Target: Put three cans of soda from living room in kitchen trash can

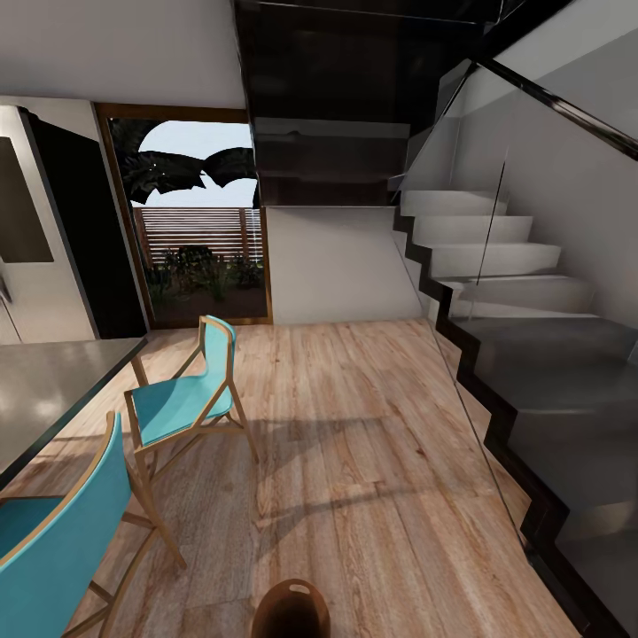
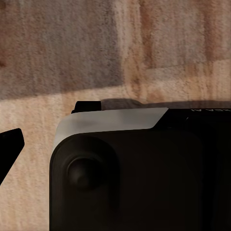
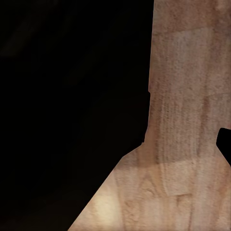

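Note:
The tash can (image 1: 291, 611), a round brown bin with a slot handle cut-out, stands on the wood floor at the bottom centre of the head view, close in front of me. The cans of soda are out of view. In the left wrist view one dark fingertip (image 2: 10, 144) sits far out at the picture's edge above the floor, with my dark and grey base (image 2: 130, 173) beyond it. The right wrist view holds one dark fingertip (image 3: 225, 144) at its edge over bare floor, beside a large black mass (image 3: 67, 106). Nothing lies between either pair of fingers.
This is the kitchen: the steel fridge (image 1: 35, 230) stands at the left, with a grey counter (image 1: 53, 390) and two teal wood-framed chairs (image 1: 182, 403) (image 1: 53, 540). A staircase with a glass balustrade (image 1: 523, 354) runs along the right. Open wood floor (image 1: 354, 443) leads to a glass door (image 1: 199, 230).

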### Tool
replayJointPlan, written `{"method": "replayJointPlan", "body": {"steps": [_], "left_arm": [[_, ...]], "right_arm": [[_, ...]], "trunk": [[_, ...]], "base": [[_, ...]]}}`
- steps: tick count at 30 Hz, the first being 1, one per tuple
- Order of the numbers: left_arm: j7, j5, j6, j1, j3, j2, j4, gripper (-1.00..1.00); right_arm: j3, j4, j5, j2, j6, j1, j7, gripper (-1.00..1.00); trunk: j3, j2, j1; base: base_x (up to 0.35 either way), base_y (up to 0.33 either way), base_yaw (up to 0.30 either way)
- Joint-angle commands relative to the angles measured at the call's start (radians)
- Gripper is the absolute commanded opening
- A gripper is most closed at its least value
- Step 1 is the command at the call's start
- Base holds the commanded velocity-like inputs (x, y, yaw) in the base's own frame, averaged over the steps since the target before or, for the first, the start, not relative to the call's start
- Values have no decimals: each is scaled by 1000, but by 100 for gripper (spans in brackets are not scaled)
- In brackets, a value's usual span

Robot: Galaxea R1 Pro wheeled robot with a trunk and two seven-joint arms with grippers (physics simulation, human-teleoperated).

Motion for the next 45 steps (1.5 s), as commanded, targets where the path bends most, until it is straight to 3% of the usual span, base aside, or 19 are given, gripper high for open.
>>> {"method": "replayJointPlan", "body": {"steps": [1,45], "left_arm": [[0,0,0,0,0,0,0,100],[0,0,0,0,0,0,0,100]], "right_arm": [[0,0,0,0,0,0,0,100],[0,0,0,0,0,0,0,100]], "trunk": [[0,0,0],[0,0,0]], "base": [[0,0,0],[0,0,0]]}}
